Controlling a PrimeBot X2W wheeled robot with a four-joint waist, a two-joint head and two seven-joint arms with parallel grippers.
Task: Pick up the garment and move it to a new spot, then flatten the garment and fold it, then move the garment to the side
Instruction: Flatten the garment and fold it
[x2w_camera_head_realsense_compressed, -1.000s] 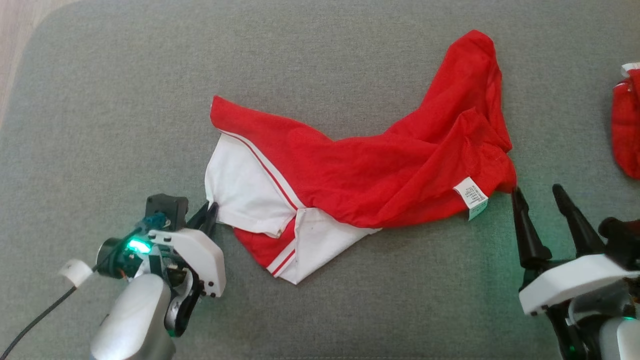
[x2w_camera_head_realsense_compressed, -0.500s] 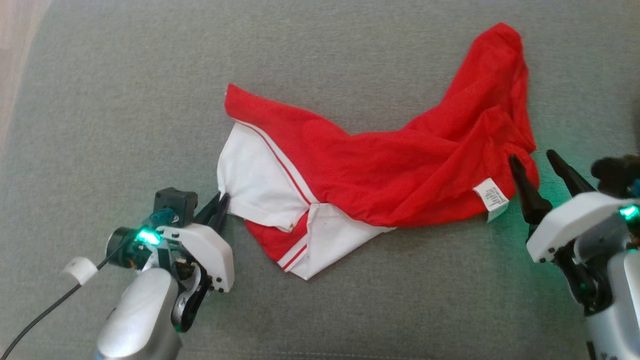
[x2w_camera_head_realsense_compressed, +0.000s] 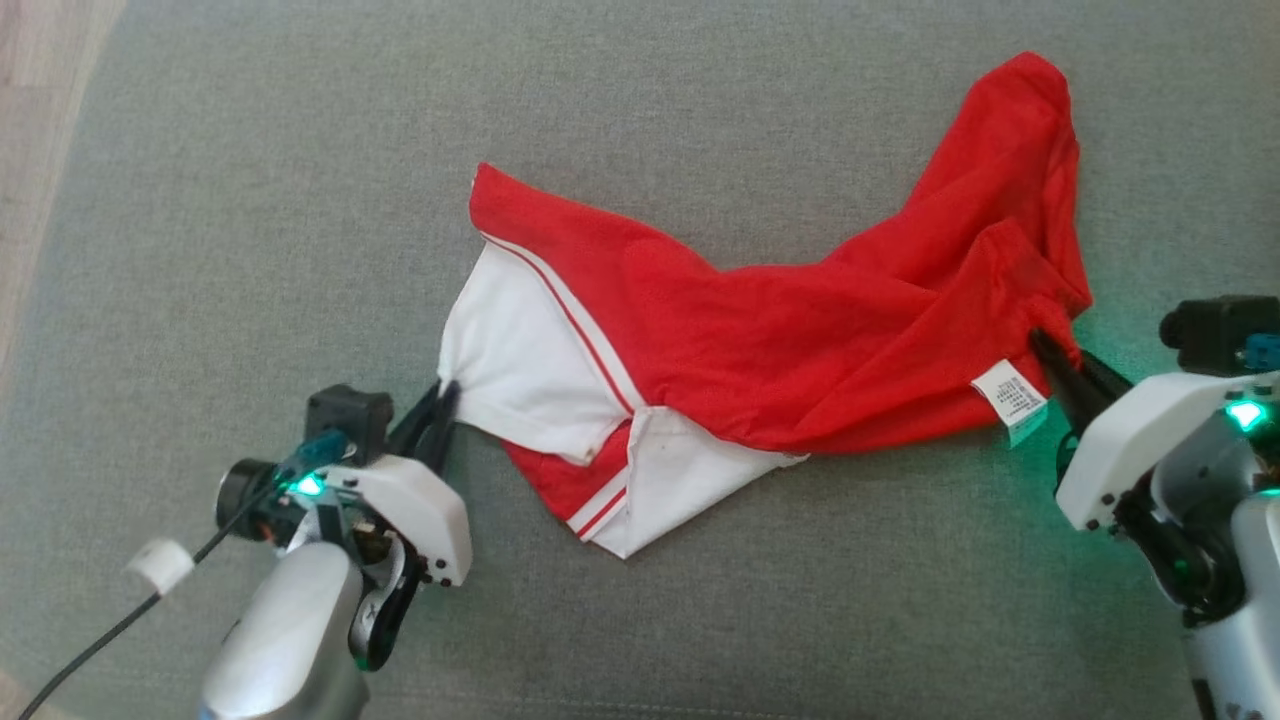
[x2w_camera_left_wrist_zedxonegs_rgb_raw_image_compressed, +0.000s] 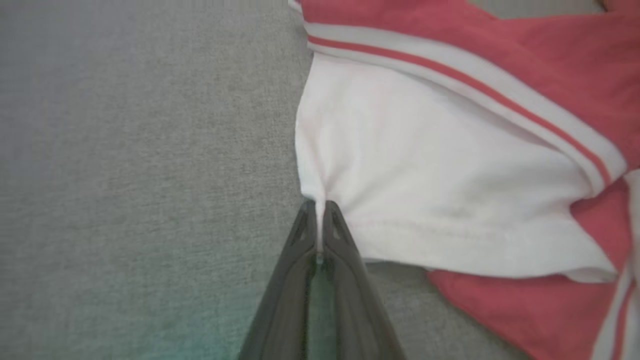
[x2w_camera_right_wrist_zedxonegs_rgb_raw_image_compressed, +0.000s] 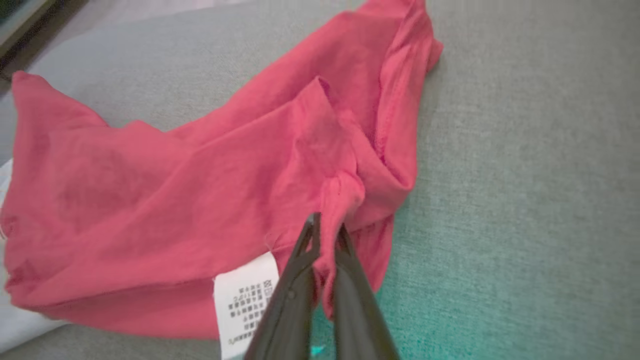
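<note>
garment: thin rumpled red-and-white cloth, centre of grey woven cushion | my left gripper pinches white hem, 8 o'clock | my right gripper clamps red corner, 3 o'clock | cushion runs wide at 12 and 6

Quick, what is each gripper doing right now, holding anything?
Left gripper: shut on the garment, at its white edge.
Right gripper: shut on the garment, at its red edge.

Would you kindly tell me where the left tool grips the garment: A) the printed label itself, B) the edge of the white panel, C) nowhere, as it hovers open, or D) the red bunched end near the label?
B: the left tool is shut on the garment at its white edge, which puckers into the tips.
</note>
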